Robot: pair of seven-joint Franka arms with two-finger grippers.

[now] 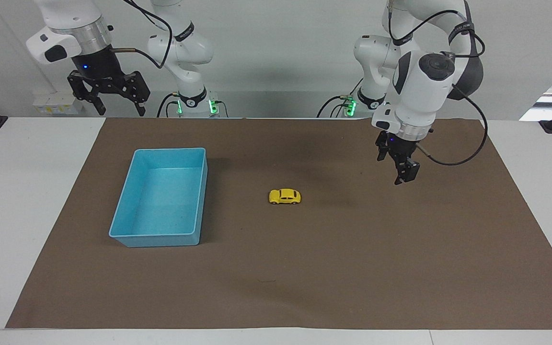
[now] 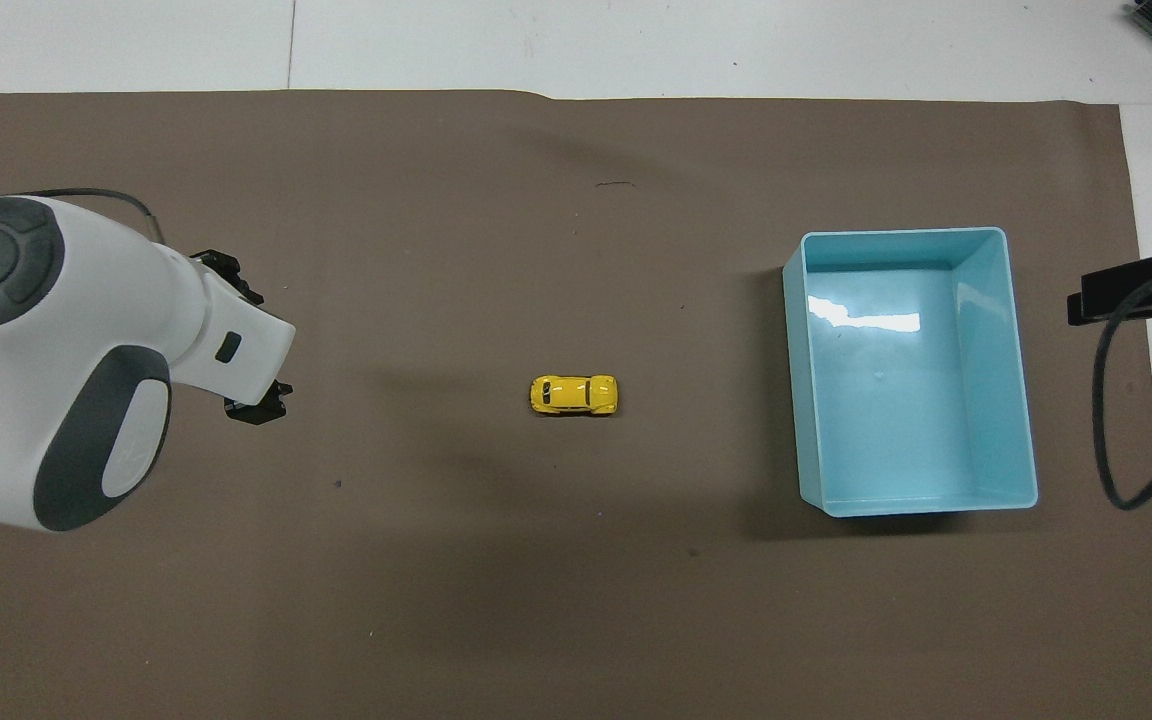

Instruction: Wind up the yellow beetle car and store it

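Observation:
The yellow beetle car point(image 1: 284, 196) point(image 2: 574, 394) stands on its wheels on the brown mat, alone, about midway between the light blue tray point(image 1: 161, 239) point(image 2: 794, 380) and my left gripper. My left gripper point(image 1: 394, 167) hangs open and empty in the air over the mat toward the left arm's end, well apart from the car. My right gripper point(image 1: 120, 110) waits raised and open over the table's edge at the right arm's end, beside the tray. Nothing lies in the tray.
The brown mat point(image 1: 276, 278) covers most of the white table point(image 1: 27, 191). A black cable loops from the left wrist point(image 1: 467, 153). Another cable hangs by the right gripper over the table beside the tray point(image 2: 1111, 420).

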